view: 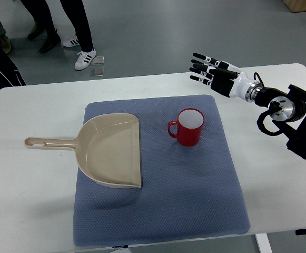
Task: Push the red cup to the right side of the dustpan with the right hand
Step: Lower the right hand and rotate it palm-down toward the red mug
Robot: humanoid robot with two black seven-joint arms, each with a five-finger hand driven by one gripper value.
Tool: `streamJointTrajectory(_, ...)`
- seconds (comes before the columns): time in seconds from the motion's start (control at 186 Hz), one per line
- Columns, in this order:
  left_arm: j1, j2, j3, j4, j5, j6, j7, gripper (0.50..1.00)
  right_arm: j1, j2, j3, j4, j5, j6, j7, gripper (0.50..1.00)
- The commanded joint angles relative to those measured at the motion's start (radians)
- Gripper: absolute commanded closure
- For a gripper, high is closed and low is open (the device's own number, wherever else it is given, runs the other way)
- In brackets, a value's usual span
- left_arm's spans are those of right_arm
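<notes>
I see my right hand (211, 73) raised, fingers spread, empty, above the mat (195, 211); one cup (189, 127), one dustpan (113, 150).

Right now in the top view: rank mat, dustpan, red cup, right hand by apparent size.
1. blue mat
2. dustpan
3. red cup and right hand: look similar, and the hand hovers above the table nearer the camera, so unranked.

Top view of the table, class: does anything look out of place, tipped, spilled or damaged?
Nothing stands out. The red ceramic cup stands upright on the blue textured mat, right of the beige plastic dustpan, which lies flat. No spills show. The right hand hovers open, clear of the cup.
</notes>
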Motion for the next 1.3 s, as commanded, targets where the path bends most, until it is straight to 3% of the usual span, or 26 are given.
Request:
streamJointTrajectory(0.0,0.000,0.000,-0.001,0.000,0.000,0.000,0.000,0.500,-0.001,0.000,-0.001,0.000,0.000,0.002,0.000,0.566)
streamJointTrajectory(0.437,-0.003,0.000,0.004,0.014,0.000,0.009,0.000,0.500,0.000,-0.016,0.002,0.000,-0.005,0.002,0.003,0.566)
streamJointTrajectory(0.814,-0.003,0.000,0.004,0.014,0.000,0.009,0.000,0.500,-0.001,-0.105,0.004,-0.001,-0.011,0.175,0.006,0.566)
streamJointTrajectory(1.072,-0.003,0.000,0.002,0.006,0.000,0.009,0.000,0.500,-0.041,-0.179,0.004,-0.011,-0.092,0.177,0.020,0.566)
streamJointTrajectory(1.148,-0.003,0.000,0.002,0.006,0.000,0.009,0.000,0.500,-0.049,-0.193,0.002,-0.023,-0.181,0.177,0.068,0.566)
streamJointTrajectory(1.293,-0.003,0.000,0.002,0.011,0.000,0.009,0.000,0.500,-0.078,-0.219,0.001,-0.028,-0.331,0.177,0.229,0.566)
